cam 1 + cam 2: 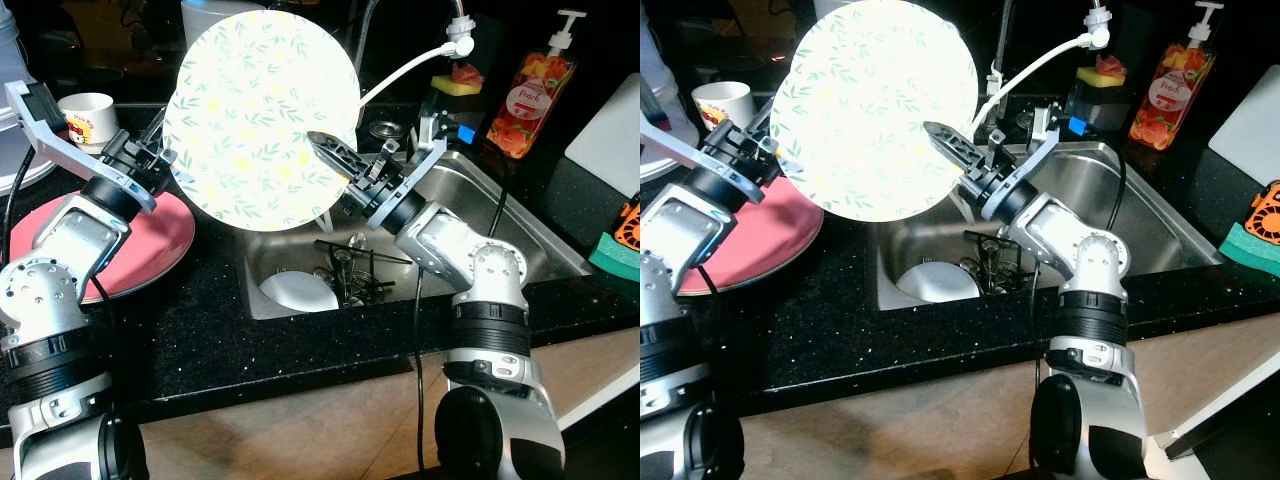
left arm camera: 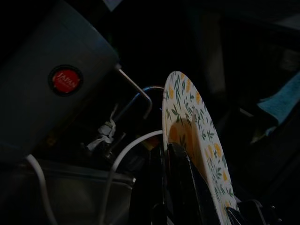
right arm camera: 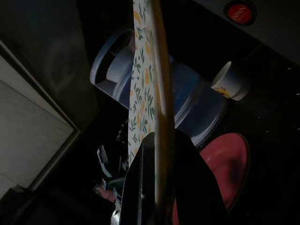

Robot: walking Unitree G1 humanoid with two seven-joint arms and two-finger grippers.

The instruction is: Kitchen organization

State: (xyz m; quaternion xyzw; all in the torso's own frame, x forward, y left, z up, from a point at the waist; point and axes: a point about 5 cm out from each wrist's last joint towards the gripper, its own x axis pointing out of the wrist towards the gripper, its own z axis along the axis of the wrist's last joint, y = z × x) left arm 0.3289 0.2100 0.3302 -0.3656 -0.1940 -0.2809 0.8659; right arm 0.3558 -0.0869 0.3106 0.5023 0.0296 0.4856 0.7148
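Two white plates, one against the other, with a green leaf and yellow flower pattern [image 1: 255,115] are held upright above the left edge of the steel sink [image 1: 520,215]. My left gripper [image 1: 170,160] is shut on the left rim, and my right gripper [image 1: 335,152] is shut on the right rim. In the wrist views a plate's rim [image 2: 187,131] [image 3: 152,93] runs edge-on between each pair of black fingers. A pink plate [image 1: 140,250] lies on the black counter under my left arm.
In the sink lie a white bowl [image 1: 298,292] and a dark wire rack with glassware [image 1: 355,268]. A white cup [image 1: 88,116] stands at the back left. A soap bottle [image 1: 530,95] and sponge [image 1: 457,82] sit behind the sink; a green sponge [image 1: 615,248] lies at the right.
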